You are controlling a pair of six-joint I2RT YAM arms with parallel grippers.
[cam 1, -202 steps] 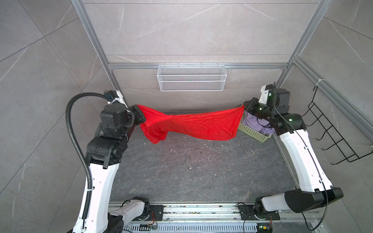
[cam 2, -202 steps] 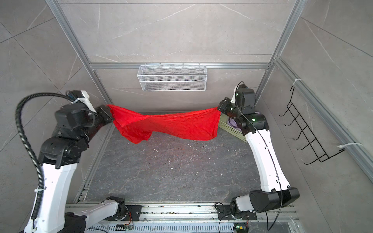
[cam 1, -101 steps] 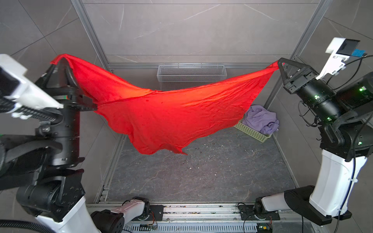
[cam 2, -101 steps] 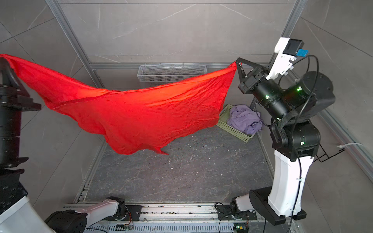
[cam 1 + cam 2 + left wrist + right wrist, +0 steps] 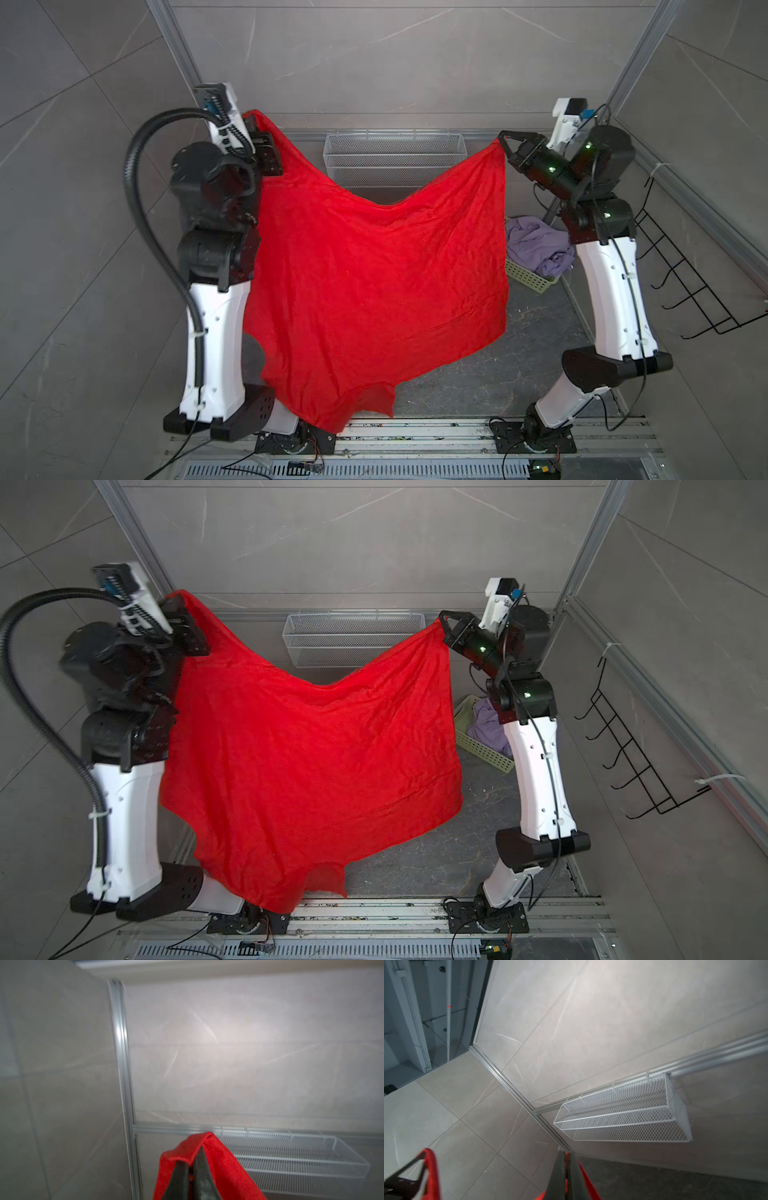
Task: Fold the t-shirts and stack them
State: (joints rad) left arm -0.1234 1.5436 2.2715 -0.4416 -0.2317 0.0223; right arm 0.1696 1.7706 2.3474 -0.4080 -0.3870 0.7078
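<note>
The red t-shirt [image 5: 374, 270] [image 5: 307, 750] hangs spread wide in both top views, held up by two upper corners. My left gripper [image 5: 254, 118] [image 5: 178, 598] is shut on the left corner and my right gripper [image 5: 500, 139] [image 5: 441, 619] on the right corner. Its lower edge reaches over the front rail. In the left wrist view red cloth [image 5: 218, 1157] drapes over the shut left gripper [image 5: 192, 1161]. A thin red strip [image 5: 586, 1178] shows at the shut right gripper [image 5: 566, 1155]. The lilac t-shirt [image 5: 536, 241] [image 5: 488, 725] lies crumpled in the basket at the right.
A pale green lattice basket [image 5: 528, 276] [image 5: 484, 750] stands on the dark table beside the right arm. A white wire mesh tray [image 5: 392, 160] [image 5: 623, 1118] hangs on the back wall. A black wire hook rack [image 5: 690, 282] hangs on the right wall.
Both grippers lifted the red t-shirt from a low bunched band at the back to high up, then came partly down. The shirt has opened out and swung toward the front.
</note>
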